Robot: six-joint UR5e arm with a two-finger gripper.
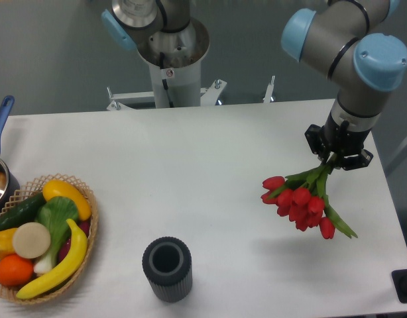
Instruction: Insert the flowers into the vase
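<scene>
My gripper (335,161) is at the right side of the table, shut on the green stems of the flowers (299,201). The bunch of red tulips hangs below and left of the gripper, lifted off the table, heads pointing down-left with a shadow beneath. The vase (167,268) is a dark grey ribbed cylinder standing upright near the front edge, left of centre, its mouth open and empty. The flowers are well to the right of the vase and apart from it.
A wicker basket (91,245) of fruit and vegetables sits at the front left. A metal pot with a blue handle (1,116) is at the left edge. The arm's base (170,59) stands behind the table. A dark object (406,285) sits at the front right corner.
</scene>
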